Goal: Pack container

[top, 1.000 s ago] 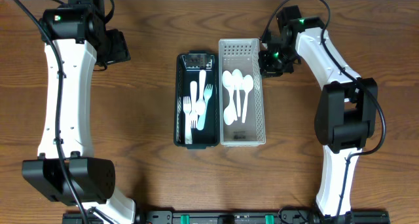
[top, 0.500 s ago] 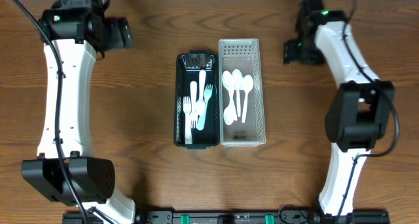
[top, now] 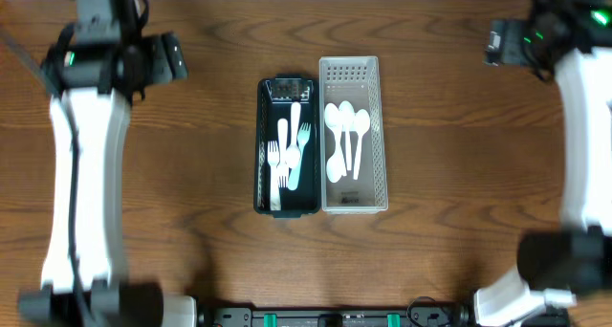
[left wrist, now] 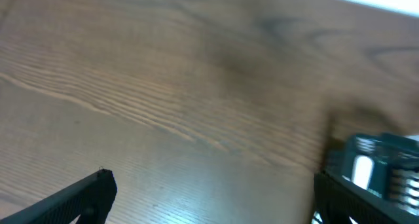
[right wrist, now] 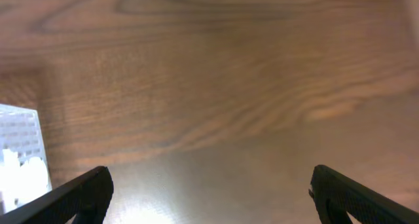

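Observation:
Two bins stand side by side mid-table. The dark green container (top: 261, 145) holds several white forks (top: 289, 151). To its right, the white perforated container (top: 379, 136) holds white spoons (top: 346, 136). My left gripper (top: 180, 57) sits far left of the bins, high over bare wood, open and empty; its dark fingertips (left wrist: 85, 194) show wide apart in the left wrist view, with the dark container's end (left wrist: 380, 166) at the right edge. Over at the far right, my right gripper (top: 495, 44) is open too, with nothing between its fingers (right wrist: 78, 192). The white container's corner (right wrist: 19, 135) peeks in at the left of the right wrist view.
Brown wooden table (top: 191, 231) all around the two bins. The table's far edge runs along the top of the overhead view, close behind both grippers. The white arm links flank the bins on the left (top: 81, 174) and right (top: 585, 145).
Both grippers have opened wide. The right gripper pulled away from the white container's top right to the far right edge. The left arm shifted slightly left and up.

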Robot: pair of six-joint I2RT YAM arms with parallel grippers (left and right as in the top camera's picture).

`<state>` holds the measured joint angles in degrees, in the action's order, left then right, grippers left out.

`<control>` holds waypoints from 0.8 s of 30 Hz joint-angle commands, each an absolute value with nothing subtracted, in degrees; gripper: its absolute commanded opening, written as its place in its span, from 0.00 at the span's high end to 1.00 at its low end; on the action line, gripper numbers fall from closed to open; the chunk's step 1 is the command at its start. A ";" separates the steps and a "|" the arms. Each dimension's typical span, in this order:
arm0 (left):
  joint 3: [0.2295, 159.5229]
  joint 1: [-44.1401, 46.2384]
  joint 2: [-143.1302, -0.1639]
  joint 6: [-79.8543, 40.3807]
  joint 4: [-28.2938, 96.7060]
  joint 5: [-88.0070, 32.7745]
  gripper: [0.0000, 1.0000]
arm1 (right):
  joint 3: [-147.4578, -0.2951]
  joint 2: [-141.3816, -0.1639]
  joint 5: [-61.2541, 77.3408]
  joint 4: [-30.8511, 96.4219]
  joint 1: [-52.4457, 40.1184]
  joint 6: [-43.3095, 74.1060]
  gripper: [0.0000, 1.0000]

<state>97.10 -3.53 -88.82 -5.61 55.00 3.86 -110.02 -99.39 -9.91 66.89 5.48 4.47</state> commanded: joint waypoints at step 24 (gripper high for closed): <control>41.78 3.64 -18.81 -2.98 48.01 10.24 0.02 | -49.52 -16.23 -10.72 68.01 3.36 8.56 0.01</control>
<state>41.78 3.20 -19.33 -3.99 47.81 8.49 -49.95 -17.04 -10.13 67.46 3.77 7.27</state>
